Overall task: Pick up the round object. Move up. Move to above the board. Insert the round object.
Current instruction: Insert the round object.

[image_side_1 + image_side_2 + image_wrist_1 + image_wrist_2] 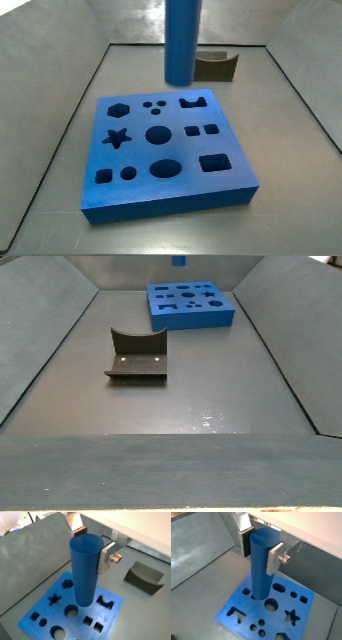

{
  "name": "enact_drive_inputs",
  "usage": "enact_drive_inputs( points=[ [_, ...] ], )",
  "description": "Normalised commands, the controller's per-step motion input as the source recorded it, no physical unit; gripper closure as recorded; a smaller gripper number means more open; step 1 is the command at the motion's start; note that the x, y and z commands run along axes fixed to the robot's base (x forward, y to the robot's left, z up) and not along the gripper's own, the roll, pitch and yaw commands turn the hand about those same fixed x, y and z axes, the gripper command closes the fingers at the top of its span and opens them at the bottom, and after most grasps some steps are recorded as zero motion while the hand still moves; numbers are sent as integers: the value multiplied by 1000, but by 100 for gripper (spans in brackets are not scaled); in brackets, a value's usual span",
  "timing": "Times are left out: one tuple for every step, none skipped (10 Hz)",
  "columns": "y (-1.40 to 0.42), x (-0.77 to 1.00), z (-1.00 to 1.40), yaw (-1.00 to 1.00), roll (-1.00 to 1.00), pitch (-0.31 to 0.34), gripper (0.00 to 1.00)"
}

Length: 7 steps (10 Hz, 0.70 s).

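Observation:
My gripper point(92, 546) is shut on the top of the round object point(85, 577), a smooth blue cylinder peg that hangs upright. One silver finger point(104, 559) presses its side and the dark pad of the other sits opposite. The same hold shows in the other wrist view: gripper point(260, 549), peg point(260, 577). The peg's lower end hangs above the board point(51, 612), close to a round hole point(71, 612). In a side view the peg point(182, 40) hangs over the far edge of the board point(138, 152), with the gripper out of view above it.
The dark olive notched block point(217, 67) stands on the grey floor just beyond the board, also seen in a wrist view point(145, 577). In a side view it lies mid-floor point(136, 356), with the board point(191, 318) behind it. Sloping grey walls enclose the floor.

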Motion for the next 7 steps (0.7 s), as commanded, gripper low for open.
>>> enact_drive_inputs(
  points=[
    [-523, -389, -1000, -109, 29, -157, 100],
    [0, -3, -217, 91, -440, -140, 100],
    [6, 0, -80, 0, 0, 0, 100],
    [0, -203, -1000, -11, 154, -49, 100],
    [0, -194, -1000, -6, 9, -9, 100],
    [0, 0, -217, 0, -43, 0, 100],
    [17, 0, 0, 0, 0, 0, 100]
  ],
)
